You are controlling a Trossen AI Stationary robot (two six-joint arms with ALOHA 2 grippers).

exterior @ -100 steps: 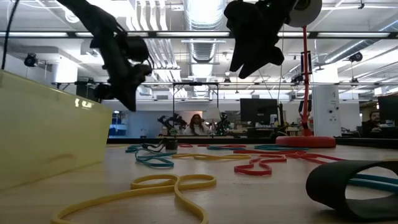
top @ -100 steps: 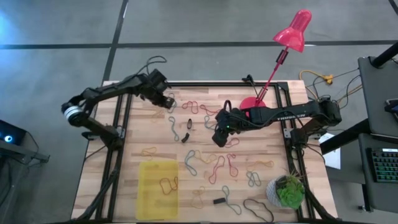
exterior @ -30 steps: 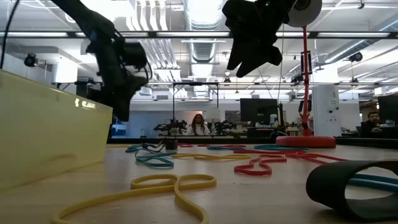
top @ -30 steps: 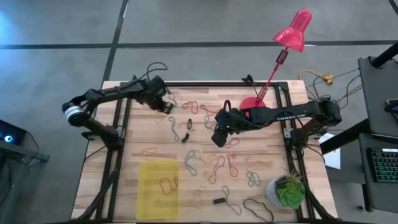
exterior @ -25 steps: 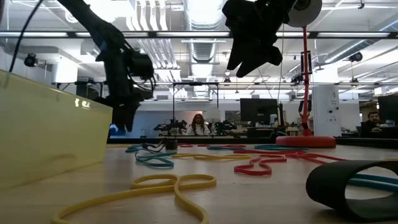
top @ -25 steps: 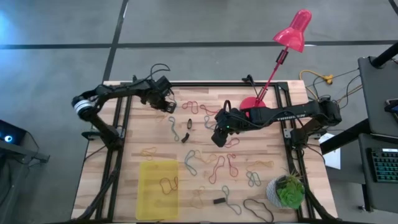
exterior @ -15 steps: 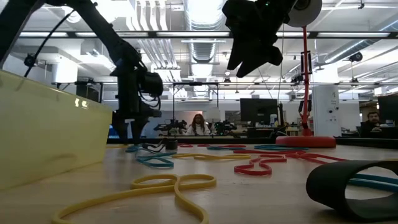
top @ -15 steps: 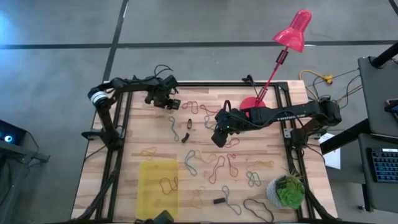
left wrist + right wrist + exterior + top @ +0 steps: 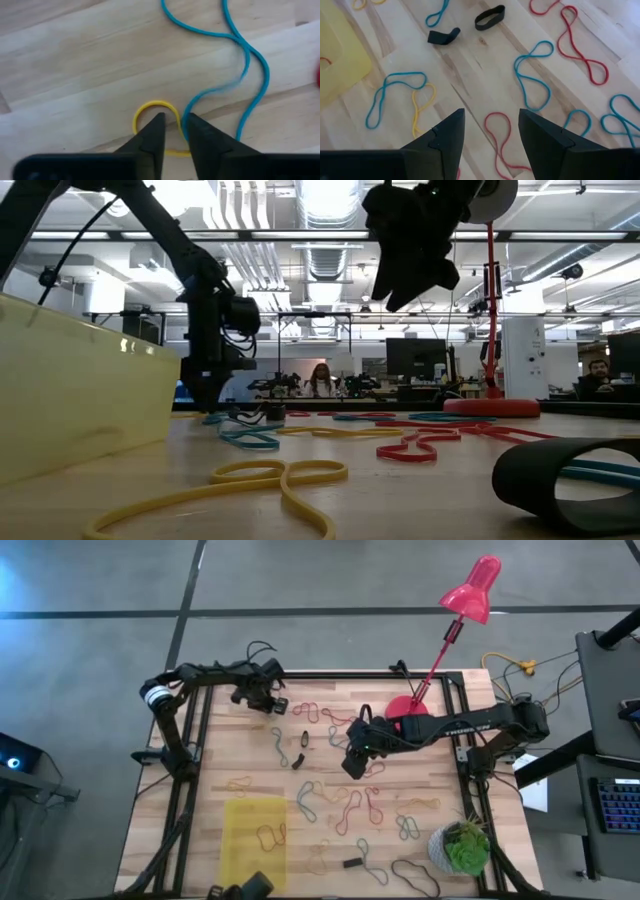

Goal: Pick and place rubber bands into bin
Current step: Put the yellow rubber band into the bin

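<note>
Rubber bands [image 9: 340,805] in red, blue, yellow and tan lie scattered flat over the wooden table. The yellow bin [image 9: 253,845] sits near the front left with a band lying in it, and it also shows in the low view [image 9: 80,390]. My left gripper [image 9: 175,122] is down at the table's far left [image 9: 264,700], pointing down, closing on a small yellow rubber band [image 9: 150,107]. A blue band [image 9: 245,65] lies right beside it. My right gripper [image 9: 490,135] hangs open over the table's middle [image 9: 352,762], above several bands and touching none. My left gripper has one strand of the yellow band's loop [image 9: 177,116] between its two fingertips. The fingers come from above, pointing down. The rest of the loop lies flat on the wood, and the band's other end is hidden under the fingers.
A pink desk lamp [image 9: 470,590] stands with its base [image 9: 405,705] at the far right. A potted plant [image 9: 462,845] and a black cable loop [image 9: 415,875] are at the front right. Small dark blocks [image 9: 300,745] lie mid-table, and a black band [image 9: 570,475] lies near the low camera.
My left gripper has come down from above the far-left corner to the tabletop, shifting slightly toward the table's right. Its fingers were shut at first, have since opened and are now closing on the yellow band. My right gripper has kept still.
</note>
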